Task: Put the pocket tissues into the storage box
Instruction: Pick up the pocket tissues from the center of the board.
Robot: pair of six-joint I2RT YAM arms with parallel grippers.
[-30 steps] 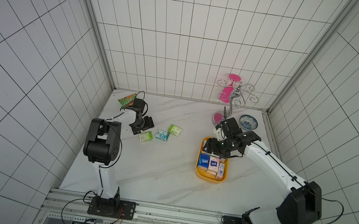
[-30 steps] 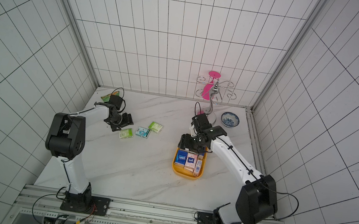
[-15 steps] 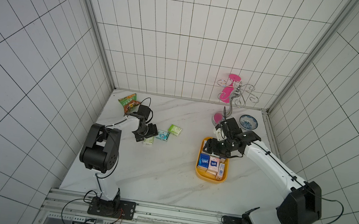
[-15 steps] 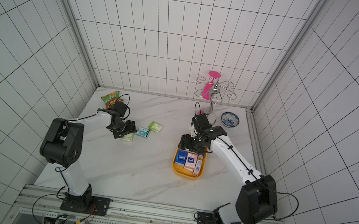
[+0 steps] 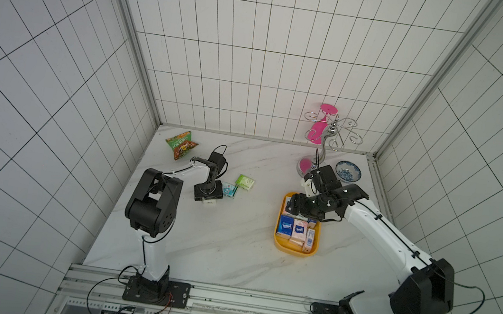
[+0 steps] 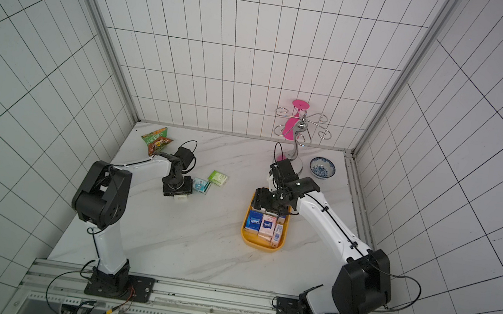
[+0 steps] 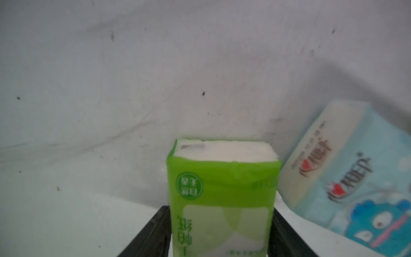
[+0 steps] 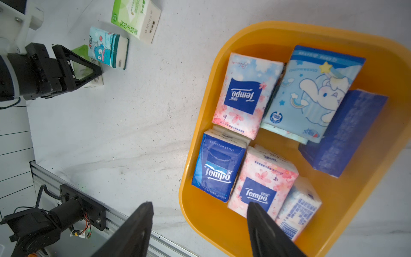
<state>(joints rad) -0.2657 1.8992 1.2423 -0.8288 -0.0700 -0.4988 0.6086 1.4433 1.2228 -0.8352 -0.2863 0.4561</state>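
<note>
- While the right gripper point(image 8: 199, 204) hangs over the far end of the storage box point(image 8: 200, 211) with its jaws wide apart and nothing between them, the box sits a little right of the middle of the table point(image 5: 195, 250).
- The right wrist view shows six pocket tissues point(image 8: 244, 95) in the box:
  - two pink-white packets point(image 8: 260, 184);
  - one blue packet point(image 8: 218, 169);
  - one light blue cartoon packet point(image 8: 311, 93);
  - one dark blue packet point(image 8: 342, 135), tilted against the wall;
  - one white-and-blue packet point(image 8: 298, 207), on its edge.
- Pale edges show under the top packets. How many lie below cannot be told.
- Three more packets lie on the table left of its middle, well apart from the box.
- The left gripper point(image 7: 220, 210) has its fingers point(image 7: 155, 233) closing on both long sides of a green packet point(image 7: 222, 178) lying flat on the table.
- Just beside it is a teal-white packet point(image 5: 229, 190), and beyond that a second green packet point(image 5: 244, 182).
- In both top views the left gripper covers nearly all of the packet between its fingers, and the right gripper hides the far end of the box.
- The right wrist view cuts off one corner of the box.
- One snack bag point(image 5: 181, 144) lies in the far left corner and one bowl point(image 5: 347, 171) in the far right corner.
</note>
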